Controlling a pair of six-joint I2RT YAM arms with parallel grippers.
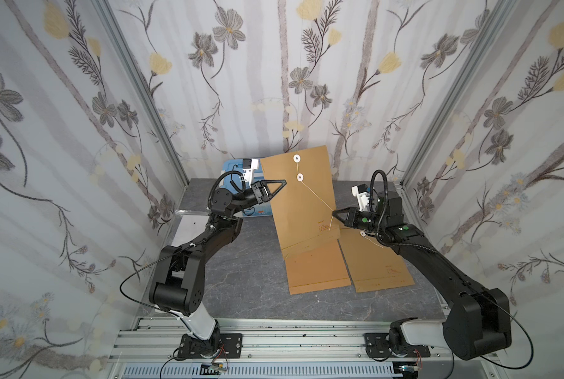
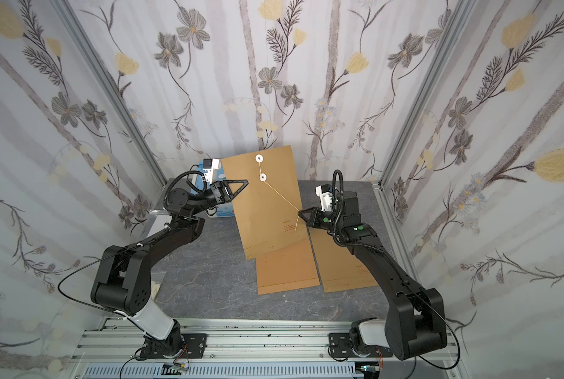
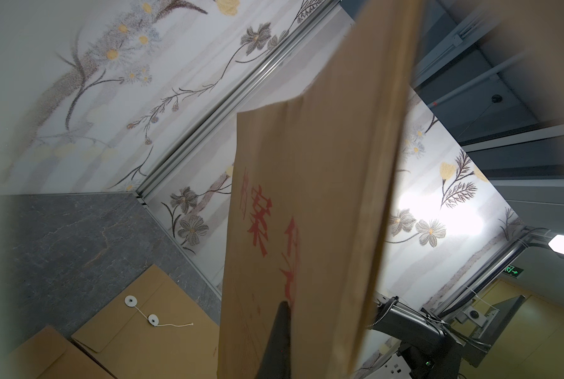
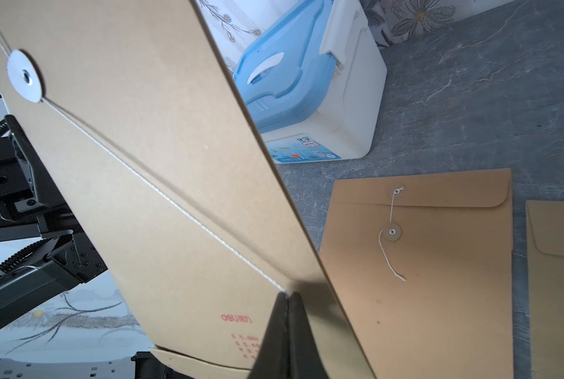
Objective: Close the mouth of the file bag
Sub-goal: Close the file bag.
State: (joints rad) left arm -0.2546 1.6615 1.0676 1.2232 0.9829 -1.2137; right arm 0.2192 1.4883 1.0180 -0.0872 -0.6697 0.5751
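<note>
A brown file bag [image 1: 302, 203] stands nearly upright over the grey counter [image 1: 241, 262], just beside a blue-lidded box [image 4: 306, 82]. The left fingers [image 1: 282, 182] appear clamped on the bag's edge facing the box, though the wrist view shows only one of them clearly. At the edge away from the box, the right fingers [image 4: 295, 328] are pressed together on the white string [image 1: 316, 195], drawn taut from the lower disc [image 1: 300, 177]. A second bag [image 1: 320, 269] and a third bag [image 1: 382, 262] lie flat, farther from the box.
</note>
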